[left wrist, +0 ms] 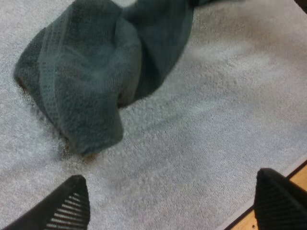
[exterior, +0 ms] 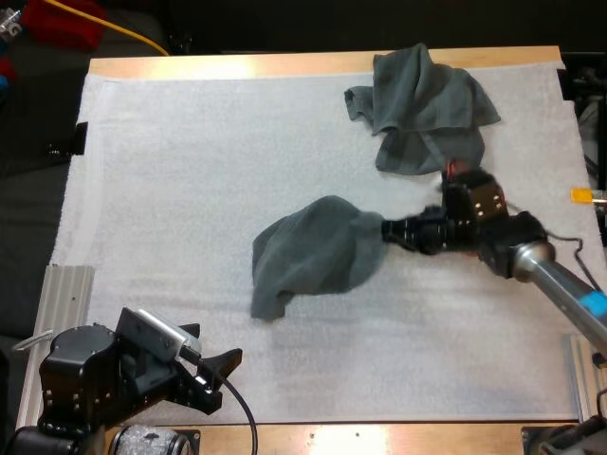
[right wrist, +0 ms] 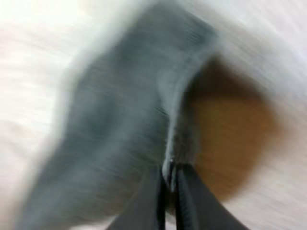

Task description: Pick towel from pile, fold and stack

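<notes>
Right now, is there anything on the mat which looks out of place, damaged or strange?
Nothing stands out. The middle towel lies bunched on the mat, pinched at its edge by the right tool. The towel pile sits crumpled at the mat's far right. The left tool is open, clear of both.

Table (exterior: 285,66): wood, bare at far and near edges.
Mat (exterior: 171,190): white, covers most of it.
Beyond far edge: dark.

The towel (left wrist: 96,72) is looking like soft, matt, ribbed cloth; the white mat (left wrist: 216,143) is looking rough and fuzzy; the table (exterior: 237,66) is showing smooth wood.
</notes>
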Tool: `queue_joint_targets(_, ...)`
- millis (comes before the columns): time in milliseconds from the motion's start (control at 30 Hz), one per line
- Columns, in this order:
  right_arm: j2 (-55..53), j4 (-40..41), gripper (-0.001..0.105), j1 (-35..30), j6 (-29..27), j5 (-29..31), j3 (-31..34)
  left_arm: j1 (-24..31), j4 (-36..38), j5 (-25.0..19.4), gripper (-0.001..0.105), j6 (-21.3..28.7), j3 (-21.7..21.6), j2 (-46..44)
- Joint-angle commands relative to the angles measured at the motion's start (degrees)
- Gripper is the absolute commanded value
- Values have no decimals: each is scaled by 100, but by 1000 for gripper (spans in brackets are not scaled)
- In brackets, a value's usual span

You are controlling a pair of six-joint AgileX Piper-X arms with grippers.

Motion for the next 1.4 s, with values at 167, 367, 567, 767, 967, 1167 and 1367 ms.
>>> queue_joint_targets(167,-616,266,0,541,-16,-67,-850,-33,2,48,69,-35,-22,24)
queue_joint_targets(367,-626,344,0,989,-6,111,-1536,-33,2,203,69,-35,-22,24)
queue_joint_targets(567,-626,344,0,1091,147,123,-2070,-33,2,214,69,-35,-22,24)
queue_joint_targets(767,-626,351,1,1091,162,266,-2340,-33,2,214,69,-35,-22,24)
queue_joint_targets(967,-449,856,1,1091,112,959,-2328,-33,2,214,69,-35,-22,24)
queue_joint_targets(1167,146,965,1,1091,113,966,-2328,-33,2,214,69,-35,-22,24)
queue_joint_targets(1367,657,654,1,1075,113,1019,-2328,-33,2,214,69,-35,-22,24)
